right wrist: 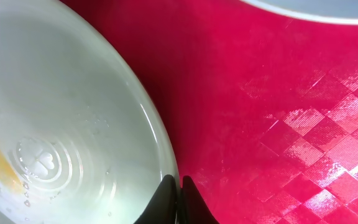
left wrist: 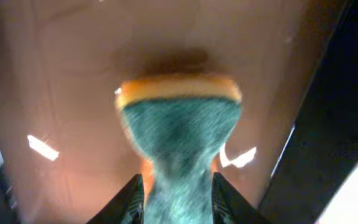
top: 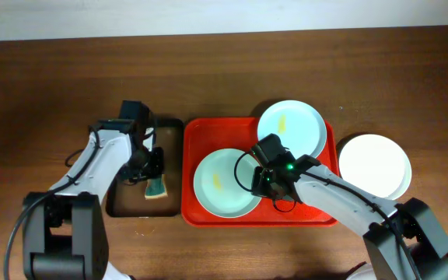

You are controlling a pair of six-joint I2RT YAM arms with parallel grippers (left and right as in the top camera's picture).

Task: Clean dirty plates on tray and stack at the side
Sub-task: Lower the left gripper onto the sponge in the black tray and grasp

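The step in hand looked like picking up the sponge [top: 156, 188], with scrubbing not yet begun. The left gripper [top: 152, 173] was over the black tray [top: 171, 140], which lay on the table [top: 53, 78] just beside the tray's left edge. Its fingers [left wrist: 134, 199] stood narrow, not yet gripping the sponge.

The right gripper [top: 261, 180] was low at the right rim of the near plate [top: 216, 187], which sat by the near-left corner of the tray [top: 201, 136]. Its fingers [right wrist: 166, 202] were pressed together right at that rim; whether they pinched it or only rested against it could not be told.

Next, I judged, the sponge had to be lifted out of the black tray, carried right over the tray's rim and set green face down on the near plate's yellow smear [top: 218, 181]. The right gripper would have to steady that plate, which might otherwise slide on the glossy tray.

There were three plates. Two were on the tray: the near plate and the far plate [top: 290, 124] by the far-right corner, each with one yellow smear. The third plate [top: 374, 165] lay on the table just off the tray's right edge, with no smear showing. There was one sponge, one red tray and one black tray.
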